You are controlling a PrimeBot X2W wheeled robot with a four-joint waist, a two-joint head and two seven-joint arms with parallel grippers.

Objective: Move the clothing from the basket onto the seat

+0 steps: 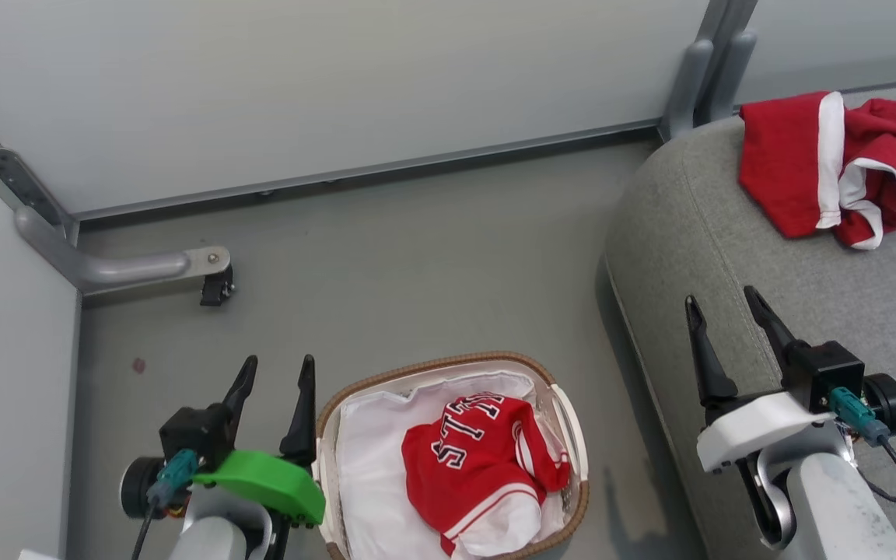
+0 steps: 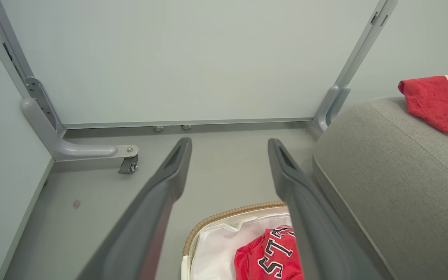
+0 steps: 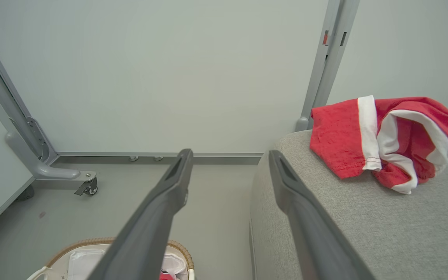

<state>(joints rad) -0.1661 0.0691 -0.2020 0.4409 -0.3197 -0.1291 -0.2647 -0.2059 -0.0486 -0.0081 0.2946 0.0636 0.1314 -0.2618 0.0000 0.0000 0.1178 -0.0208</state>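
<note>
Grey woven seat (image 1: 767, 257) is seen at right with the striped red garment (image 1: 829, 167) laid on its far part, the basket (image 1: 572, 435) is set on the floor (image 1: 417, 257) beside it with the red jersey (image 1: 479, 467) crumpled inside, and left gripper (image 1: 278, 362) and right gripper (image 1: 721, 297) are held wide open, empty.

Right of the left pincer (image 1: 280, 359): white plastic basket (image 1: 448, 362), red lettered jersey (image 1: 479, 459) inside. Beyond the right pincer (image 1: 720, 295): red striped garment (image 1: 782, 171) on grey fabric seat (image 1: 728, 233).
</note>
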